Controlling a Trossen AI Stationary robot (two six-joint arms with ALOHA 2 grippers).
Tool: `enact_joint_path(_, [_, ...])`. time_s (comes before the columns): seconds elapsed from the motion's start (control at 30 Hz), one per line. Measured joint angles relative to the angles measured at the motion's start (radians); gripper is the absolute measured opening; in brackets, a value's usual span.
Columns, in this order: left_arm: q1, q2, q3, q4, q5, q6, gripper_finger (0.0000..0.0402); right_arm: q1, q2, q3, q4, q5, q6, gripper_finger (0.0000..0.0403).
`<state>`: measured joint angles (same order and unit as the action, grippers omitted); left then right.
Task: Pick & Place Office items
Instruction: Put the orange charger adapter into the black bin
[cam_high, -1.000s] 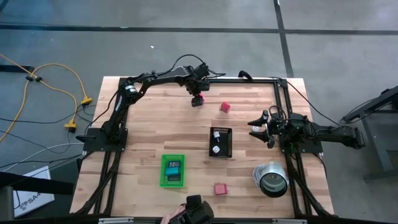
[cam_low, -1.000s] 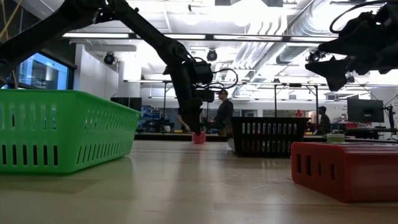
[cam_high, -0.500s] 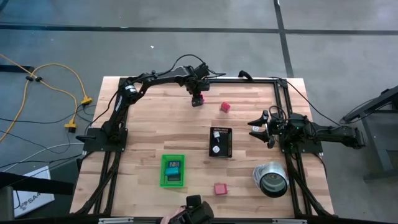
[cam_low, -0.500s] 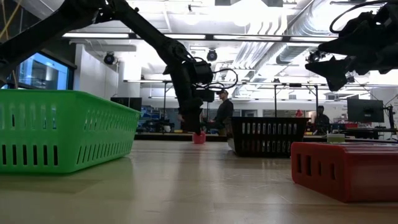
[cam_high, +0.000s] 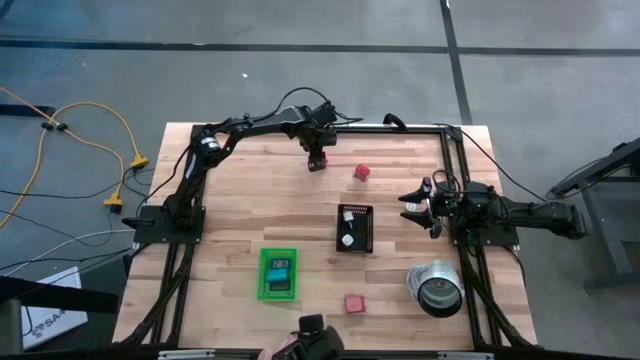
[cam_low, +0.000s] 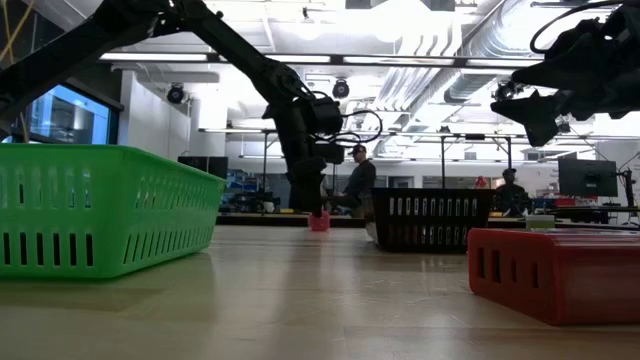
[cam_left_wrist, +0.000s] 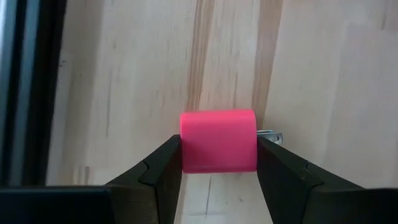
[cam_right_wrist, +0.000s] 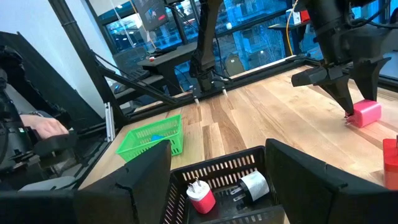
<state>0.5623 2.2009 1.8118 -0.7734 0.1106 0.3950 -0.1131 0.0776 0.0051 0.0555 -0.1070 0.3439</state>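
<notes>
Fingers (cam_left_wrist: 163, 168) of the left gripper (cam_high: 318, 160) are closed against both sides of a pink block (cam_left_wrist: 219, 141), which rests on the table (cam_high: 250, 200) near its far edge. A red block (cam_high: 362, 172) is seen just beside it, apart from the gripper. The right gripper (cam_high: 418, 204) is held above the table near the right edge with its jaws spread and nothing between them. Toward the centre a black tray (cam_high: 367, 232) holds small pieces, and a green tray (cam_high: 264, 273) with dark blocks lies nearer the front edge. A silver can (cam_high: 436, 286) is placed by the front right corner.
</notes>
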Motion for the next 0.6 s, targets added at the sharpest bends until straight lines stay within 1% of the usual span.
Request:
enact_joint_path(0.37, [-0.041,-0.079,0.0,-0.028,-0.064,-0.001,0.0168,0.0,0.0,0.0,0.0,0.0,0.0,0.0248])
enact_joint_path(0.5, [-0.074,-0.109,0.0,-0.05,-0.068,-0.015,0.0168,0.0,0.0,0.0,0.0,0.0,0.0,0.0248])
enact_joint_path(0.6, [-0.108,-0.137,0.0,-0.057,-0.098,-0.023,0.0168,0.0,0.0,0.0,0.0,0.0,0.0,0.0248])
